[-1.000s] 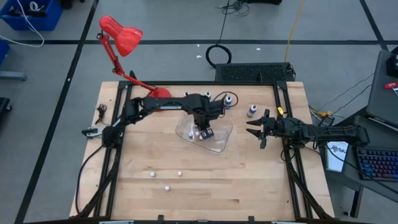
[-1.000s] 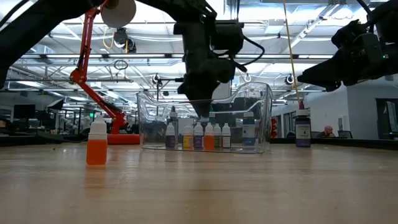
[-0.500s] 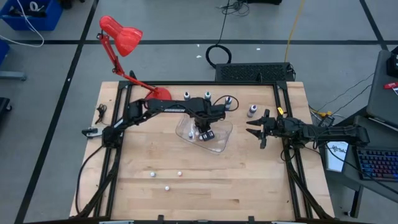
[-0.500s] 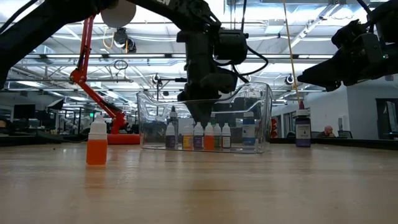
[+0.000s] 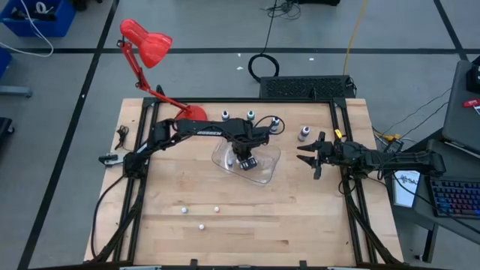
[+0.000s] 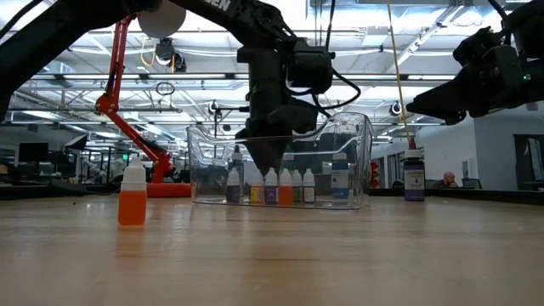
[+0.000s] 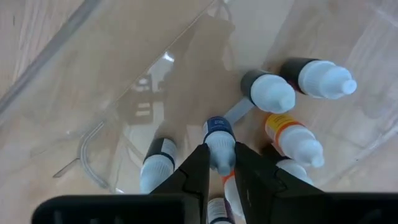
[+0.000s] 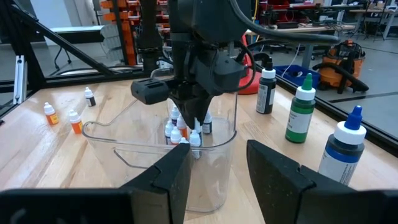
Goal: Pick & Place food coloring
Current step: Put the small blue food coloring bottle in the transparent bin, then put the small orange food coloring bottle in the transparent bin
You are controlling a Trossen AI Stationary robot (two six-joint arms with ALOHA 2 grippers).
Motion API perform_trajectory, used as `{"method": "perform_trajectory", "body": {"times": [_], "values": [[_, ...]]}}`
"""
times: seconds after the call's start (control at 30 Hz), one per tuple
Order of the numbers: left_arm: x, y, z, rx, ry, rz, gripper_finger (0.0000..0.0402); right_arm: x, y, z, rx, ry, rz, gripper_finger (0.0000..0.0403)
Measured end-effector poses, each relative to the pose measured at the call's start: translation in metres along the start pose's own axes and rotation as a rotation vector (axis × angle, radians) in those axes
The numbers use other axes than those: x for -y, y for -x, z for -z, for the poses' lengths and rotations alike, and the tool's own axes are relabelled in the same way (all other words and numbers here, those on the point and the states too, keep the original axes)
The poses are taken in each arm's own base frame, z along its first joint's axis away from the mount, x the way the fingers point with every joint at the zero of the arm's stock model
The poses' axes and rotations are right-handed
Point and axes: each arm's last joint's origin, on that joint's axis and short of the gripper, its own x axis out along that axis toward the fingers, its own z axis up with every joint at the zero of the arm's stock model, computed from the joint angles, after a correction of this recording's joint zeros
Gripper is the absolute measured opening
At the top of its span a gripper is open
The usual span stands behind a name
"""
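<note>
My left gripper [image 5: 244,159] reaches down into a clear plastic container [image 5: 268,171] in the middle of the table and is shut on one small food coloring bottle [image 7: 218,132] with a dark blue label and a white cap. Several other small white-capped bottles [image 7: 292,137] stand around it on the container floor, and in the low view they form a row [image 6: 286,185] below the fingertips [image 6: 259,166]. My right gripper [image 5: 310,157] hangs open above the table's right side, clear of everything. My left gripper pinches the blue-labelled bottle by its white cap [image 7: 221,155] between its two fingers. They come from above, pointing down. The bottle is upright among the others; I cannot tell whether its base is on the container floor.
Four larger bottles [image 5: 250,115] stand along the far edge; the right wrist view shows black, green and blue ones [image 8: 300,115]. Three small white-topped things [image 5: 201,225] sit near the near edge; one shows as an orange-bodied bottle [image 6: 132,195]. A red lamp [image 5: 146,41] stands far left.
My left gripper has moved down a little inside the container, toward the row of bottles. My right arm has kept still.
</note>
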Motion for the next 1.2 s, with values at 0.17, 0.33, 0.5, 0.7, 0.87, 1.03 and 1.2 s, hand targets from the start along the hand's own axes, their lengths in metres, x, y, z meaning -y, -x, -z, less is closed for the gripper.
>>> {"method": "perform_trajectory", "body": {"times": [0.17, 0.33, 0.5, 0.7, 0.87, 1.03, 1.2], "values": [[0.003, 0.004, -0.003, 0.028, -0.011, 0.011, 0.0094, 0.0, 0.0, 0.0, 0.0, 0.0, 0.0, 0.0144], [0.003, 0.004, -0.004, 0.03, -0.013, 0.016, 0.0115, 0.0, 0.0, 0.0, 0.0, 0.0, 0.0, 0.0144], [0.003, 0.004, -0.004, 0.03, -0.012, 0.015, 0.0123, 0.0, 0.0, 0.0, 0.0, 0.0, 0.0, 0.0144], [0.003, 0.004, -0.004, 0.032, -0.012, 0.015, 0.0124, 0.0, 0.0, 0.0, 0.0, 0.0, 0.0, 0.0144], [0.003, 0.004, -0.004, 0.031, -0.011, 0.015, 0.0124, 0.0, 0.0, 0.0, 0.0, 0.0, 0.0, 0.0144], [0.003, 0.02, -0.002, 0.065, -0.013, 0.011, 0.0124, 0.0, 0.0, 0.0, 0.0, 0.0, 0.0, 0.0144], [0.002, 0.053, 0.003, 0.154, -0.026, 0.005, 0.0125, 0.0, 0.0, 0.0, 0.0, 0.0, 0.0, 0.0144]]}}
